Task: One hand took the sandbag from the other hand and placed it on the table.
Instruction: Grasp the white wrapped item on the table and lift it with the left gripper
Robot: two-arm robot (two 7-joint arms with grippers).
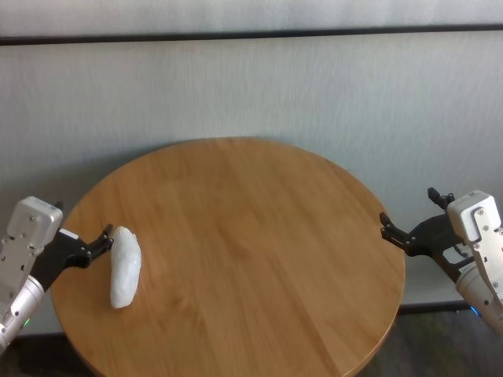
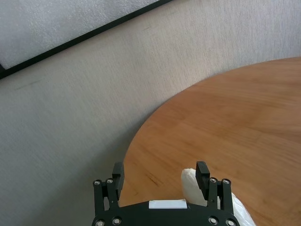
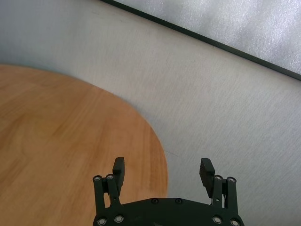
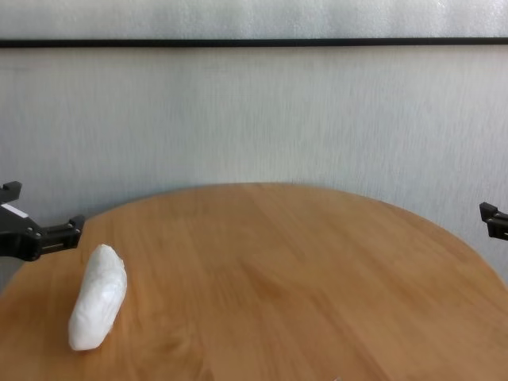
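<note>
The white lumpy sandbag (image 1: 124, 265) lies on the round wooden table (image 1: 259, 236) near its left edge, lengthwise toward me. My left gripper (image 1: 81, 221), on the green-lit wrist, is open at the table's left edge. One of its fingertips (image 1: 105, 233) is well above the table, near the bag's far end. The left wrist view shows the bag (image 2: 189, 182) beside one finger (image 2: 202, 170), not between the jaws. My right gripper (image 1: 407, 206), on the blue-lit wrist, is open and empty at the table's right edge (image 3: 160, 155). The chest view shows the bag (image 4: 98, 297) lying free.
A pale grey textured wall (image 1: 251, 86) with a dark horizontal strip (image 1: 251, 35) stands behind the table. The floor shows below the table's near edge at both sides.
</note>
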